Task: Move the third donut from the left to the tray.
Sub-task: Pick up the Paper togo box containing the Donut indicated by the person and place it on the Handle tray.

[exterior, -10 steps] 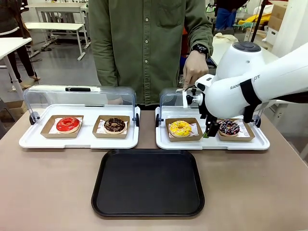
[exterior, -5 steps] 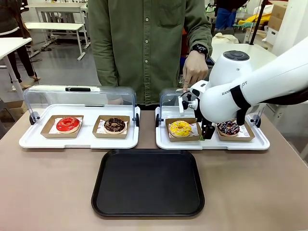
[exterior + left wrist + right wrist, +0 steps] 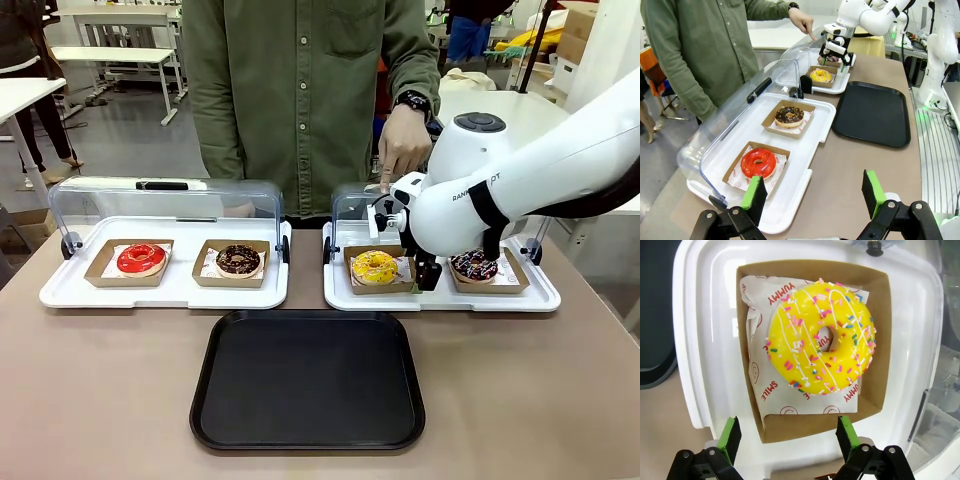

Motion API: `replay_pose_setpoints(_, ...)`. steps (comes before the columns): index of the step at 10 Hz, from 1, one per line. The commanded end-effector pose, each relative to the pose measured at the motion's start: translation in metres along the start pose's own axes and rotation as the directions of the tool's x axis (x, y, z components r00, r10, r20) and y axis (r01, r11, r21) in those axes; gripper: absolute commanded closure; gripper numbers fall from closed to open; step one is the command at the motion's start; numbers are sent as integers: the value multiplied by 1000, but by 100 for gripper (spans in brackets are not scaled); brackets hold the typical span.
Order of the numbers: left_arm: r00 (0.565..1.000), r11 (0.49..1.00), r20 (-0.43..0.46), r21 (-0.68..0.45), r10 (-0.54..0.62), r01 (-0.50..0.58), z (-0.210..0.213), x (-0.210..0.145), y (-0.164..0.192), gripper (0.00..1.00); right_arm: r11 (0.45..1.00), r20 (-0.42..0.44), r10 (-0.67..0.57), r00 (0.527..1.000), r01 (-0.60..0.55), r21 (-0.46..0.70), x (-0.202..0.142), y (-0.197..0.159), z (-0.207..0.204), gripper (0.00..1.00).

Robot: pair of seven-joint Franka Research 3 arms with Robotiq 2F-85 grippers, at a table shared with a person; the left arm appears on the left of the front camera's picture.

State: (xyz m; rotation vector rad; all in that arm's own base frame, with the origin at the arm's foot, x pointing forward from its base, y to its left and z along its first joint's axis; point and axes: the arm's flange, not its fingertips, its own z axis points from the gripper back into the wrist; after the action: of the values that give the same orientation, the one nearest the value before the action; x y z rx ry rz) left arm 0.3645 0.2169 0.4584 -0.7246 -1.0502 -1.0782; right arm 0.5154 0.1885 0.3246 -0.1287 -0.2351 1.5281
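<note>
Hovering over the right-hand white tray (image 3: 440, 298), my right hand (image 3: 425, 272) hangs with its jaws spread wide and nothing between them: open, gripping nothing. In the front view it sits at 3 o'clock of the third donut (image 3: 375, 266), just beside it, between that donut and the dark sprinkled donut (image 3: 475, 264). In my right wrist view the yellow ring lies at 12 o'clock from my green pads (image 3: 731, 432), on printed paper (image 3: 790, 407) inside its cardboard square (image 3: 875, 390). White icing lines and coloured sprinkles cover the glaze. The near edge of the cardboard lies close to my pads; I cannot tell whether they touch it.

The third donut is on the white tray, not on the black tray (image 3: 308, 380) — from the black tray's middle it lies at about 1 o'clock. A person's hand (image 3: 403, 150) reaches down at 12 o'clock of the donut, fingers at the raised clear lid (image 3: 355, 205).

My left hand (image 3: 814, 192) is open too, holding nothing, above the edge of the left-hand white tray (image 3: 785, 205) and the tabletop (image 3: 840, 170). From it the red donut (image 3: 758, 162) is at 11 o'clock, the chocolate donut (image 3: 789, 115) near 12 and the black tray at 1.
</note>
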Motion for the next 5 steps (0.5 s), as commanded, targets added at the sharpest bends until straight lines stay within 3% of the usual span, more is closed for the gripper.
replay_pose_setpoints(1, 1000, 1000, 6, -1, -5, 5, 1, 2, -2, 0, 1000, -19, -10, 1000, 10, 8, 2, -6, -6, 0)
replay_pose_setpoints(5, 1000, 1000, 6, -1, -5, 5, 1, 2, -2, 0, 1000, -19, -5, 1000, 5, 27, 1, -7, -17, 0)
